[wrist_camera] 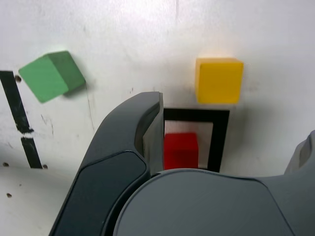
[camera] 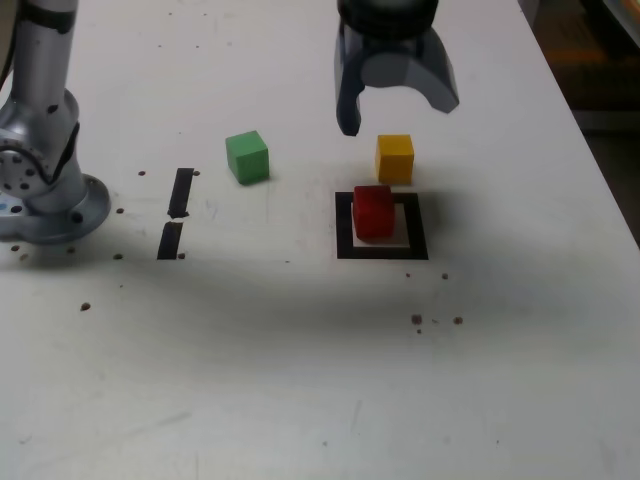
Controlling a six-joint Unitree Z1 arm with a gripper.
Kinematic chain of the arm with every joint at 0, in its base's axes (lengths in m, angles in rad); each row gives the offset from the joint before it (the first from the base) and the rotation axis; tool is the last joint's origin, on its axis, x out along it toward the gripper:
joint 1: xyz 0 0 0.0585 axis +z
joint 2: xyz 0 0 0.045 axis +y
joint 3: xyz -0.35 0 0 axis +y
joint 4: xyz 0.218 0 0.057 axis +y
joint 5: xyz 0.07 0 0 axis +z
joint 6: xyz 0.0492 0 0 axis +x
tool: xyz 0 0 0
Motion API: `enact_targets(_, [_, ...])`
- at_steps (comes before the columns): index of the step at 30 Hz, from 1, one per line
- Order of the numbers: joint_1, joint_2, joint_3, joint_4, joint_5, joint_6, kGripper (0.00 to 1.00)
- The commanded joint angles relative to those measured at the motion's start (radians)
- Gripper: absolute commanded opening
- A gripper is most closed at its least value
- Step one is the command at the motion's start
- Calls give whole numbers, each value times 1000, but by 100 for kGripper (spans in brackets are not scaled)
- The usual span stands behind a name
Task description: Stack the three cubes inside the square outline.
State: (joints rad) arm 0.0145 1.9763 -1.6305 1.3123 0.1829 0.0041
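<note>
Red cube in the taped square, grey gripper wide and empty above.
Exterior view, left to right: solid green cube [camera: 248, 158] well apart; solid red cube [camera: 374, 213] inside black tape square outline [camera: 345, 248]; solid yellow cube [camera: 395, 159] just beyond the frame; grey two-jaw gripper [camera: 398, 118] above.

Solid red, yellow and green on the three cubes [camera: 374, 213], black around white on the square outline [camera: 345, 247].
</note>
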Motion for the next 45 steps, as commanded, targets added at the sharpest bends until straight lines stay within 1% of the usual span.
enact_targets(1, [11, 28, -2, -5, 4, 9, 99])
enact_targets(6, [28, 109, 10, -52, 15, 20, 96])
enact_targets(11, [32, 143, 25, -85, 22, 15, 87])
enact_targets(16, [41, 158, 39, -92, 22, 5, 72])
enact_targets(20, [49, 169, 41, -106, 30, 4, 60])
enact_targets(26, [55, 170, 42, -134, 43, 10, 35])
enact_targets(29, [55, 164, 41, -139, 44, 12, 28])
enact_targets(31, [55, 153, 38, -126, 44, 11, 25])
enact_targets(33, [53, 131, 30, -91, 44, 3, 24])
enact_targets(36, [43, 80, 10, -10, 44, -17, 24])
enact_targets(39, [14, 17, -7, 63, 32, -41, 24])
enact_targets(41, [-10, -17, -11, 92, 11, -56, 24])
enact_targets(45, [-64, -54, -12, 108, -50, -98, 24])
